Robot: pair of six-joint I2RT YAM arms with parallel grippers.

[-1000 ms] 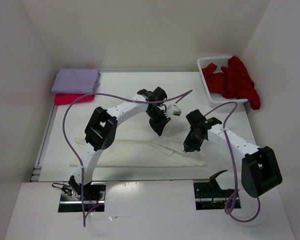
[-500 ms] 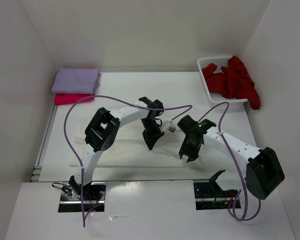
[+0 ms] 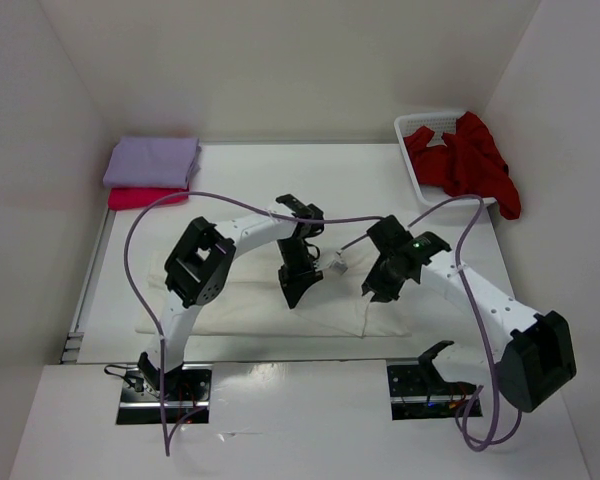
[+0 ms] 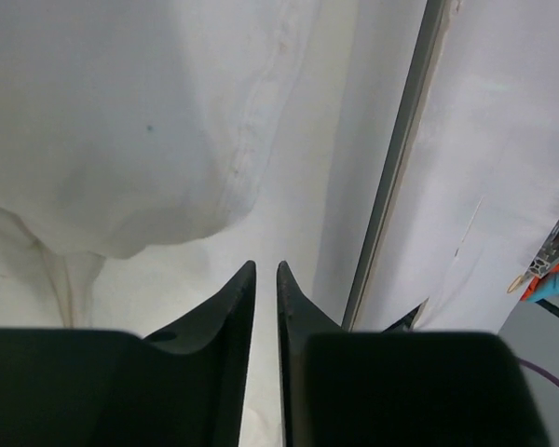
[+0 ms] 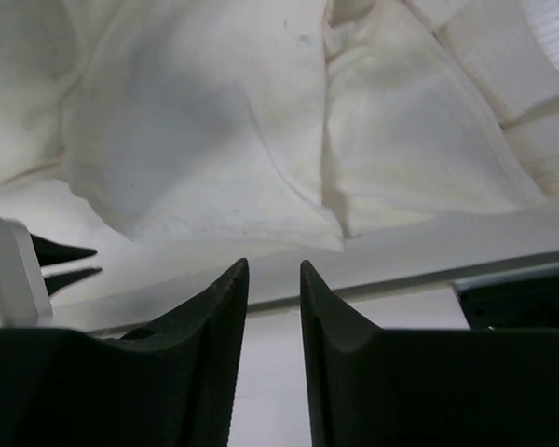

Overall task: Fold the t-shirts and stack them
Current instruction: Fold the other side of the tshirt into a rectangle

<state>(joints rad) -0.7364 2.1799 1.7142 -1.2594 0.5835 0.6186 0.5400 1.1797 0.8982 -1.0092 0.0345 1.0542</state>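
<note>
From the overhead camera I saw the cream white t-shirt lying across the near half of the white table, a long, low, rumpled band of soft cloth with both arms bent down over it. The left gripper hung over its middle and the right gripper over its right part, near each other but apart.

Through the left wrist camera, the left gripper showed two matte black, wedge-shaped fingers tapering to points. Only a thin slit parted them, and nothing was in it. Beyond the tips the cream white t-shirt sagged in a smooth, rounded fold, with a stitched seam running down its edge (a tiny dark speck sat on the weave). A straight grey rail crossed the right of that view.

The right wrist camera gave me the right gripper with a somewhat wider gap, also holding nothing. The shirt's hem lay just beyond its tips in that view. There the cloth was creased into overlapping layers.

At the far left, the lavender purple t-shirt sat as a flat folded rectangle on top of the magenta-pink t-shirt, whose edge peeked out beneath. At the far right, the dark red t-shirt spilled in a crumpled heap over the rim of the white plastic lattice basket.
</note>
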